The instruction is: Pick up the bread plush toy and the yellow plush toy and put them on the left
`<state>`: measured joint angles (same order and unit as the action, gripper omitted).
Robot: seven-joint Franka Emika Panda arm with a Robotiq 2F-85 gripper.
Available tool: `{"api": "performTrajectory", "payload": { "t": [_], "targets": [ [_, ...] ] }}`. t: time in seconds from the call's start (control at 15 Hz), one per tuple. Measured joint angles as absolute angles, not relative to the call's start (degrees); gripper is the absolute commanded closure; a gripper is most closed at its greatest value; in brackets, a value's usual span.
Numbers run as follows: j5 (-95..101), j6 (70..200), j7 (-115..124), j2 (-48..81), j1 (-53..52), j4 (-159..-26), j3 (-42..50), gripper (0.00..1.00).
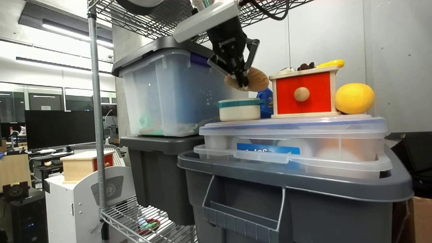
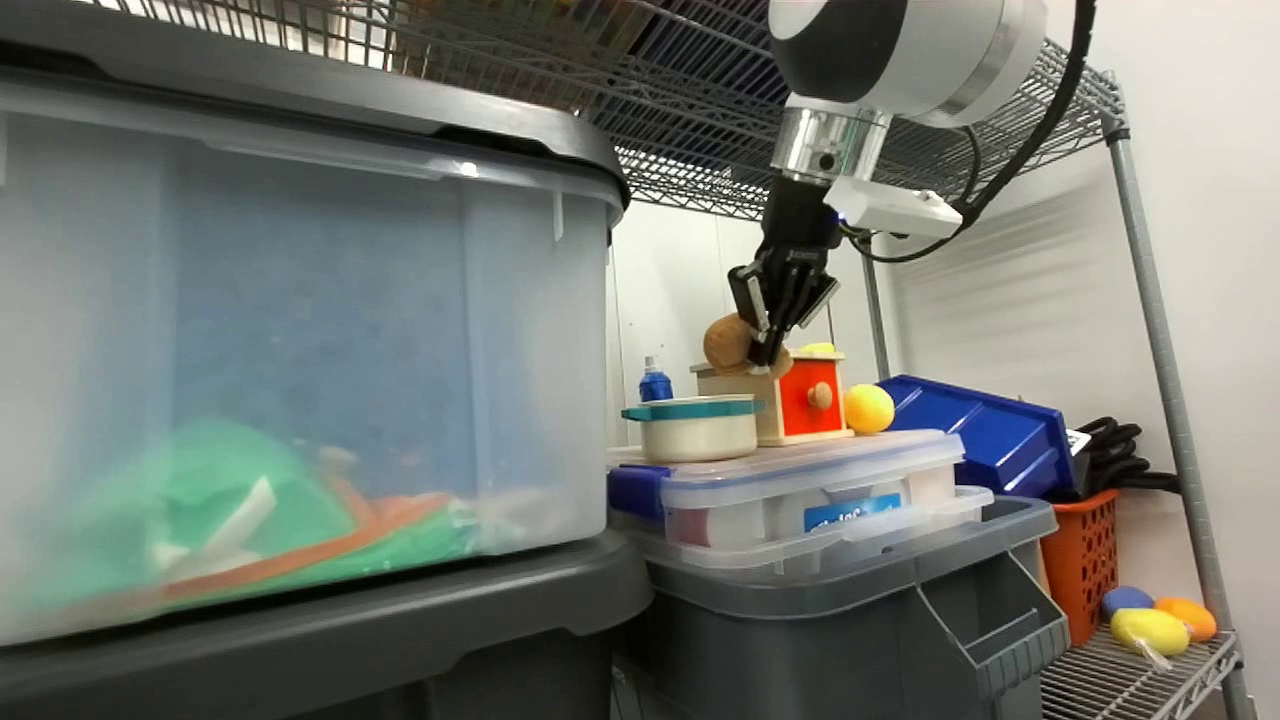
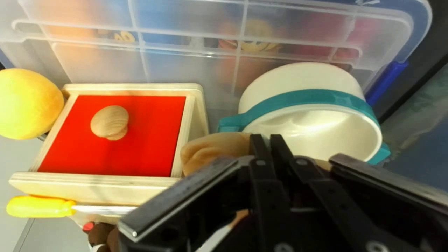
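My pincer (image 1: 243, 83): drawn tight, its fingers pinching the bread plush toy (image 1: 258, 80).
Bread plush toy: caught between my fingertips, bulging out on both sides of them, higher than the pot (image 1: 239, 111), with a gap beneath it in one exterior view.
Yellow plush toy (image 1: 354, 98): lower than my pincer and well apart from it, just past the red-fronted drawer box (image 1: 287, 101).
Pot's pale inside: before my fingertips in the wrist view; the exterior views give me its outer wall.
Blue bin (image 2: 975, 430), orange basket (image 2: 1085, 560): in an exterior view alone, farther from my pincer than the yellow plush toy.
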<state>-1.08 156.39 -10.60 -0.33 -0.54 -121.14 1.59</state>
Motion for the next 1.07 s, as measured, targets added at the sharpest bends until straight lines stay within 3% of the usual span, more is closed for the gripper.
{"api": "performTrajectory", "payload": {
  "t": [1.07],
  "targets": [
    [-1.1, 156.6, -10.6, 3.4, -0.7, -118.3, 0.0, 0.98]
  ]
}}
